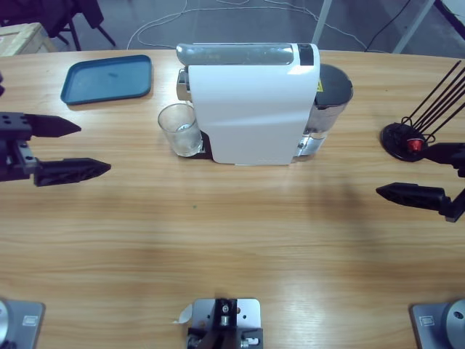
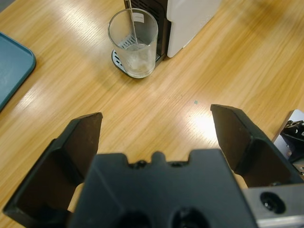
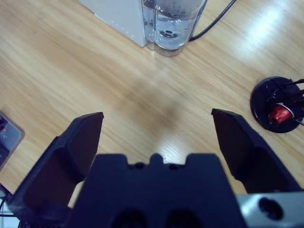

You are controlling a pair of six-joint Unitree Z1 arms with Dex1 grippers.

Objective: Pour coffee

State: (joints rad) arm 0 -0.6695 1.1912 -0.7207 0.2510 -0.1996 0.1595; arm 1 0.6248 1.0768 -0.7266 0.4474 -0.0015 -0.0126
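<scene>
At the left edge of the high view, the left gripper stood with its two black jaws spread wide and nothing between them, pointing toward the middle of the frame above bare wood. At the right edge the right gripper was likewise wide open and empty, one jaw showing in full and the other only partly, beside a black capsule holder with thin black rods fanning toward the upper right and a red capsule at its base.

Seen along the left gripper in its wrist view, the glass appeared at the top centre, clear and apparently empty, standing on the dark drip tray at the machine's front, well apart from the jaws. In the high view the glass sat left of centre, touching the coffee machine, a white-bodied unit with a silver top that filled the upper middle of the frame. A dark-lidded water tank stood at the machine's right side.

From the right gripper in its own wrist view, the tank's clear base showed at the top of the frame with water inside and a black cable running off beside it; the capsule holder lay at the right edge.

A blue tray rested at the upper left of the wooden table, apart from everything else.
</scene>
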